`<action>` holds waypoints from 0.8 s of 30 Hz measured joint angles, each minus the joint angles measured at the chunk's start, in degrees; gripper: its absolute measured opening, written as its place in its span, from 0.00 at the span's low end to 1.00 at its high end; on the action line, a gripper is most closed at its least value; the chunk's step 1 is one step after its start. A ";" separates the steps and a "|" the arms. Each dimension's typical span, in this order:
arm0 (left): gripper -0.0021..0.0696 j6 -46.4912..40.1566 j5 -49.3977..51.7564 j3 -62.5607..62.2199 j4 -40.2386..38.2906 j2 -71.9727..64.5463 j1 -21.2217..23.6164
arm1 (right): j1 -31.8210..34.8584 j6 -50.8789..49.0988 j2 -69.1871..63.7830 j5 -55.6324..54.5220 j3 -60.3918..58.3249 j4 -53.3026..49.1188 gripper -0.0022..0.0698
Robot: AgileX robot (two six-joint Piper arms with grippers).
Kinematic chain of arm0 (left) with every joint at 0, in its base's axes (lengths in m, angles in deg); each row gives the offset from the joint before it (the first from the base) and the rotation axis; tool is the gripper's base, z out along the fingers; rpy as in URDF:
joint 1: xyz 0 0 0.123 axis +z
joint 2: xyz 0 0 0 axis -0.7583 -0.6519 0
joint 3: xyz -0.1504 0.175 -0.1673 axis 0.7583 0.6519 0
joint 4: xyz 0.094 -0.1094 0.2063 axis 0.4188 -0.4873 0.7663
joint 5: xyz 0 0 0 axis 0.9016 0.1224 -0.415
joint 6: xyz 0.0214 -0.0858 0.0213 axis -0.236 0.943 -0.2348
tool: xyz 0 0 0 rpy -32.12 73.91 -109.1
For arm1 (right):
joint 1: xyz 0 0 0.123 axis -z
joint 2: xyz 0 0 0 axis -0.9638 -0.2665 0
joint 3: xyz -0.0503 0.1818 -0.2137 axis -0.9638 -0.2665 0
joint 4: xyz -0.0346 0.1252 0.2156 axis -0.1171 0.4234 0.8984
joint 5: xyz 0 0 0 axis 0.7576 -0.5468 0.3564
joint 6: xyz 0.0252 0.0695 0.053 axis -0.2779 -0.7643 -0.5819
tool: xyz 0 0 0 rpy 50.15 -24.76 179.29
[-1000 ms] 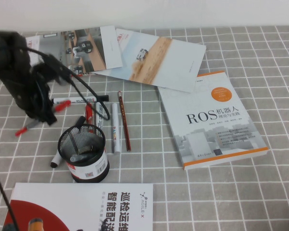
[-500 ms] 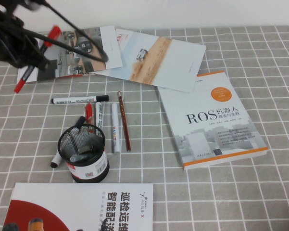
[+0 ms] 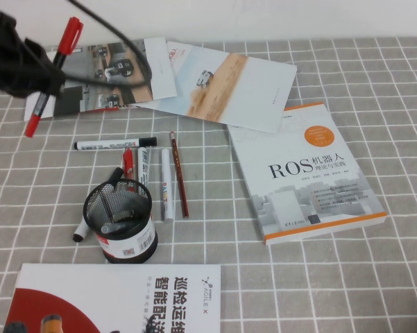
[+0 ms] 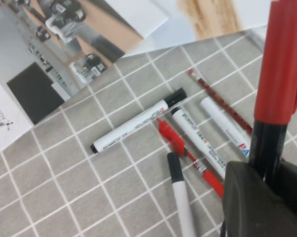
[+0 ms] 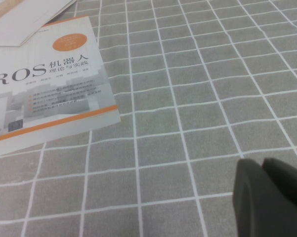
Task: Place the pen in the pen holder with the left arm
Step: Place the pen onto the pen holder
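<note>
My left gripper (image 3: 47, 78) is raised above the back left of the table and is shut on the pen (image 3: 64, 43). The pen has a black barrel, a red cap pointing up and a red tail hanging down. It stands steeply tilted. In the left wrist view the red cap (image 4: 282, 59) rises from between the dark fingers (image 4: 252, 197) of the left gripper (image 4: 273, 170). The black mesh pen holder (image 3: 121, 220) stands upright near the front left, well apart from the pen. My right gripper (image 5: 271, 190) shows only in the right wrist view, shut and empty over bare cloth.
A white marker (image 3: 115, 144), a red pen (image 3: 128, 164), more white markers (image 3: 166, 184) and a dark-red pencil (image 3: 179, 173) lie behind the holder. A ROS book (image 3: 305, 173) lies at the right, brochures (image 3: 222, 87) at the back, a booklet (image 3: 118, 298) at the front.
My left gripper has lifted the pen off the cloth at the left and carried it up and back. In the last half second the pen has tilted more upright.
</note>
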 joint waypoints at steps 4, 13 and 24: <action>0.11 -0.14 -9.61 11.26 -0.77 6.84 -1.80 | 0.00 0.00 0.00 0.00 0.00 0.00 0.01; 0.11 1.19 -35.14 39.54 -4.38 22.00 -8.73 | 0.00 0.00 0.00 0.00 0.00 0.00 0.01; 0.11 13.16 -70.71 58.50 -2.72 26.41 -16.37 | 0.00 0.00 0.00 0.00 0.00 0.00 0.01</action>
